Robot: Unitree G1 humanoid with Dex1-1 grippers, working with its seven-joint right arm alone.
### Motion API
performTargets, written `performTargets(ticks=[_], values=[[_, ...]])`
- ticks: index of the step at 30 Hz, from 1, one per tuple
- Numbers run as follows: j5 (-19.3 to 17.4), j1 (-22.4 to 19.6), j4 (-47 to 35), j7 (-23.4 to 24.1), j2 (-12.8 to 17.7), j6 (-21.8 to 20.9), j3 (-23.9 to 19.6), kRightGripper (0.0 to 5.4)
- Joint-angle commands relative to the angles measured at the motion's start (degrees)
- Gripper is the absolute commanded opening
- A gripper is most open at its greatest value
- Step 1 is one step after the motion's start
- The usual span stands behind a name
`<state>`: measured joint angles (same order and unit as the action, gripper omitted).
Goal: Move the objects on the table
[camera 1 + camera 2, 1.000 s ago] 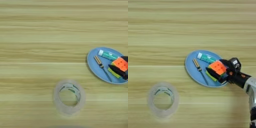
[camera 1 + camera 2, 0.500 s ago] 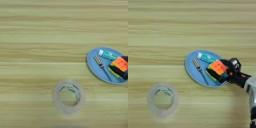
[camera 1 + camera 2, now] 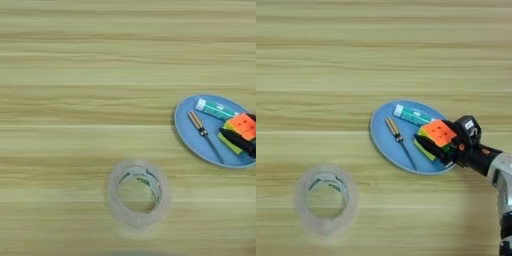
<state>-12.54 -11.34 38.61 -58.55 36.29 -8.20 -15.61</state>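
Observation:
A small puzzle cube (image 3: 437, 135) with an orange top and a yellow-green side sits over the right part of the blue oval plate (image 3: 387, 145). My right gripper (image 3: 442, 141) comes in from the right, its two black fingers closing around the cube, one along the near side and one behind. In the left eye view the cube (image 3: 242, 128) shows at the right edge. The wide translucent tape roll (image 3: 325, 199) lies flat on the table (image 3: 381, 60), far to the left of the gripper and nearer the front edge.
On the plate also lie a small screwdriver (image 3: 399, 140) and a white tube with a green label (image 3: 413, 116). My silver forearm (image 3: 502, 176) runs off the lower right corner.

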Motion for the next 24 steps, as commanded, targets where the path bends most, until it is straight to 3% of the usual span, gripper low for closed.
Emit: performTargets(ticks=[1, 14, 24], values=[[-0.1, -3.2, -2.0, 1.3, 3.7, -1.2, -0.7, 3.54], [-0.6, -3.5, -3.1, 1.2, 3.7, -0.8, -1.0, 3.35], [-5.2, -3.8, -9.3, 0.1, 2.3, 0.2, -3.2, 3.34]])
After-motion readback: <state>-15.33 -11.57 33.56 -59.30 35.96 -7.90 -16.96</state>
